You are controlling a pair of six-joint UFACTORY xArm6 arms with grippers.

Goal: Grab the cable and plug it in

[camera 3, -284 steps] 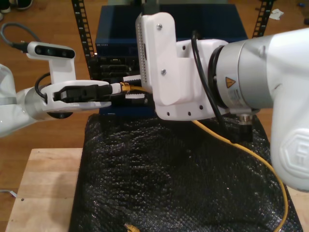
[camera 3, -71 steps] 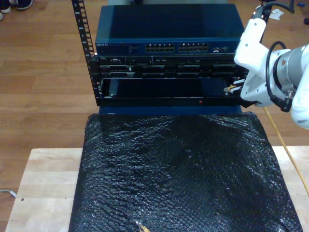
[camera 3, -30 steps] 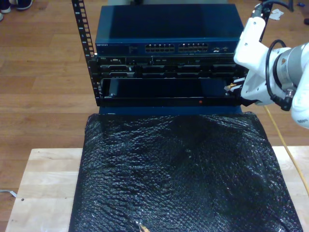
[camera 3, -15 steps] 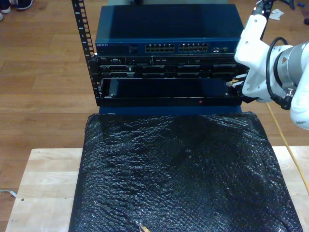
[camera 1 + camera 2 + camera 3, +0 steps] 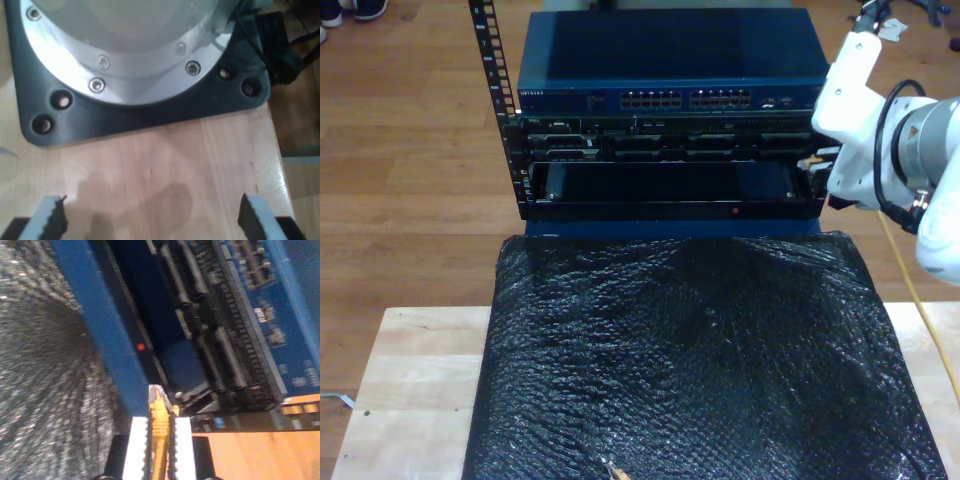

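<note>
A big sheet of black bubbly wrap [image 5: 680,360] covers most of the pale wooden table [image 5: 410,390]; it looks crinkly and shiny. Behind it stands a dark blue metal rack box [image 5: 665,110], flat on top, with rows of little square holes along its front.

At the exterior view's right edge is a fat, smooth white arm [image 5: 895,150], round like a tube, right beside the rack's front corner. My second gripper [image 5: 159,440] is on it. Its two white, flat fingers [image 5: 136,445] are pinched tight on the cable [image 5: 159,435], a thin yellow-orange string with a small clear plug at its tip. The plug pokes out toward the blue rack, near a tiny red light [image 5: 141,346]. More cable hangs down by the table in the exterior view.

My first gripper [image 5: 150,220] is spread wide and holds nothing. Its black ridged pads [image 5: 56,216] hover over smooth wood, near a round silver arm base [image 5: 130,50] on a black plate with bolts.
</note>
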